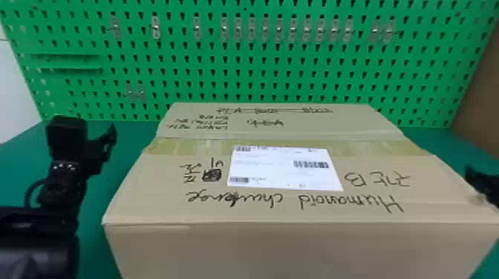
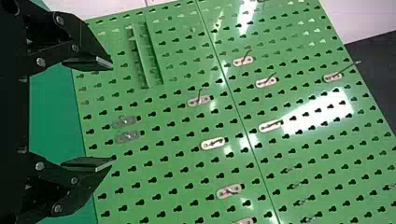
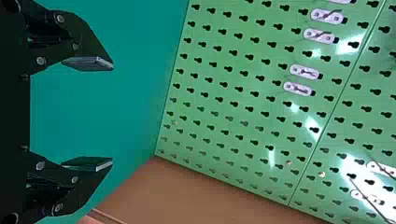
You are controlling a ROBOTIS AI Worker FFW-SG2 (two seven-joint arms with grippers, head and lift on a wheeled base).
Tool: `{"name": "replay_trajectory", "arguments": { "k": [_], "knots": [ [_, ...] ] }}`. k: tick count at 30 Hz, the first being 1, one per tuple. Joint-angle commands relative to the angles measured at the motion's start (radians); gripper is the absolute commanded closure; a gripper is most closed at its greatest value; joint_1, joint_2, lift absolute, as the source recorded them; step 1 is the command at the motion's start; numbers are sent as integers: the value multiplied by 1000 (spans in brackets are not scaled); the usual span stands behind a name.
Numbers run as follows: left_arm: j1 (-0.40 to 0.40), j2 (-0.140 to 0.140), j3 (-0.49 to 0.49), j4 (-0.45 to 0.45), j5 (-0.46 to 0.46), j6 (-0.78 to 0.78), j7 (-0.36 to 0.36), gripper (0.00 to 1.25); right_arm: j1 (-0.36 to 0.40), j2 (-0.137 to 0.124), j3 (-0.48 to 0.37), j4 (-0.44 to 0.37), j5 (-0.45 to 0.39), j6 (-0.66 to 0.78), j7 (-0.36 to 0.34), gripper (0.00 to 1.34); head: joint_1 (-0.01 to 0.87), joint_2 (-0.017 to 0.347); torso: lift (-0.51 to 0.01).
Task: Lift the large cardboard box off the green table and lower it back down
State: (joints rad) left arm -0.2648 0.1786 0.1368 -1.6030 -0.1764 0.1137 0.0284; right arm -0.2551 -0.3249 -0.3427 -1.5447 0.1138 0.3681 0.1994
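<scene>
Tan cardboard box (image 1: 282, 213), tape-banded, fronts a perforated green panel (image 1: 245, 79).

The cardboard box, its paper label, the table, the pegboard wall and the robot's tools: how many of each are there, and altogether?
Cardboard box: 1
White paper label: 1
Green table: 1
Green pegboard wall: 1
Tools: 2 (left tool, right tool)
Total: 6
</scene>
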Motion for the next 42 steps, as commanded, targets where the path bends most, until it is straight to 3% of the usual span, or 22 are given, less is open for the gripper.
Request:
{"name": "replay_trajectory", "arguments": {
  "k": [1,9,14,29,42],
  "knots": [
    [-2,-1,-2,0,0,0,-1,516,1,1,-1,0,-2,-2,0,532,508,51,-211],
    [-2,-1,-5,2,0,0,1,518,-1,10,-7,20,-26,-49,0,510,508,51,-211],
    [-5,-1,-8,6,2,0,1,516,-4,23,-24,71,-100,-138,0,509,508,51,-211],
    [-5,-4,-9,11,2,0,1,518,-9,24,-18,92,-72,-193,0,355,508,51,-211],
    [-4,-7,-8,12,6,0,1,518,-10,18,5,95,-43,-163,0,355,508,51,-211]
  ]
}}
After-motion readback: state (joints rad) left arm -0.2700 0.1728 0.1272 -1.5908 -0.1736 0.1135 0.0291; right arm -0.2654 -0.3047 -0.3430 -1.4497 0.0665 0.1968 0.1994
